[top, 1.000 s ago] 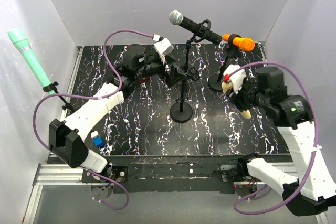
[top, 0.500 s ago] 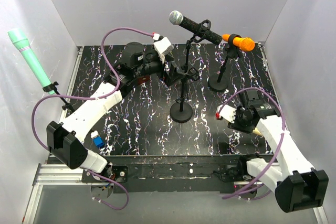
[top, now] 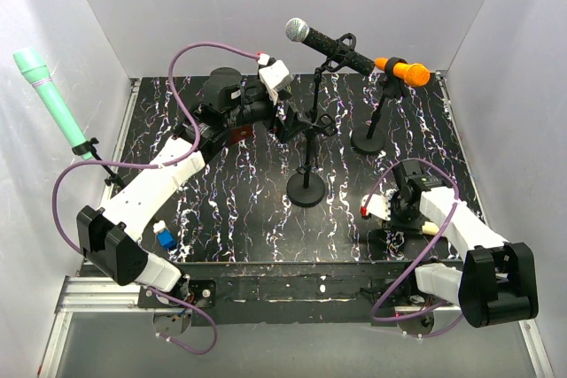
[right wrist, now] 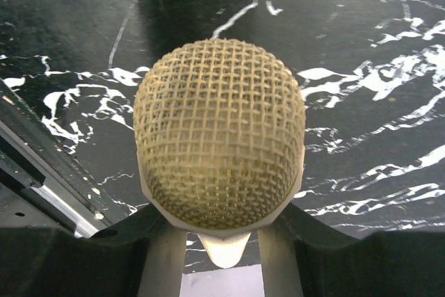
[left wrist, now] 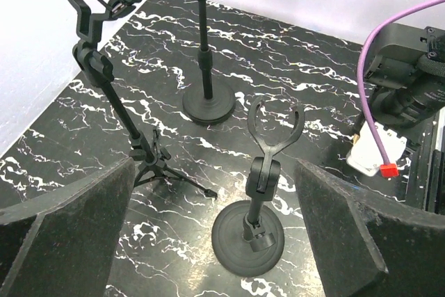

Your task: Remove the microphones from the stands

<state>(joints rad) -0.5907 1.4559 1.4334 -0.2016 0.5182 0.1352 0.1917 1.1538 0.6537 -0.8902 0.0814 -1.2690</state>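
The cream microphone, with its gold mesh head [right wrist: 219,130], sits between the pads of my right gripper [right wrist: 221,254], which is shut on its body. Seen from above, that gripper [top: 409,219] is low over the table at the front right, and the microphone's cream end [top: 431,229] pokes out beside it. The black stand [top: 307,185] at the table's middle has nothing in its forked clip [left wrist: 274,126]. My left gripper [left wrist: 214,172] is open just behind and above that clip, touching nothing.
A black microphone [top: 328,42] with a silver head rests on a tripod stand at the back. An orange microphone [top: 403,69] sits on a round-based stand at the back right. A green microphone [top: 49,99] leans at the left wall. A small blue object [top: 165,238] lies front left.
My right arm has swung from mid-right down toward the table's front right, carrying the cream microphone. The left arm has barely shifted.
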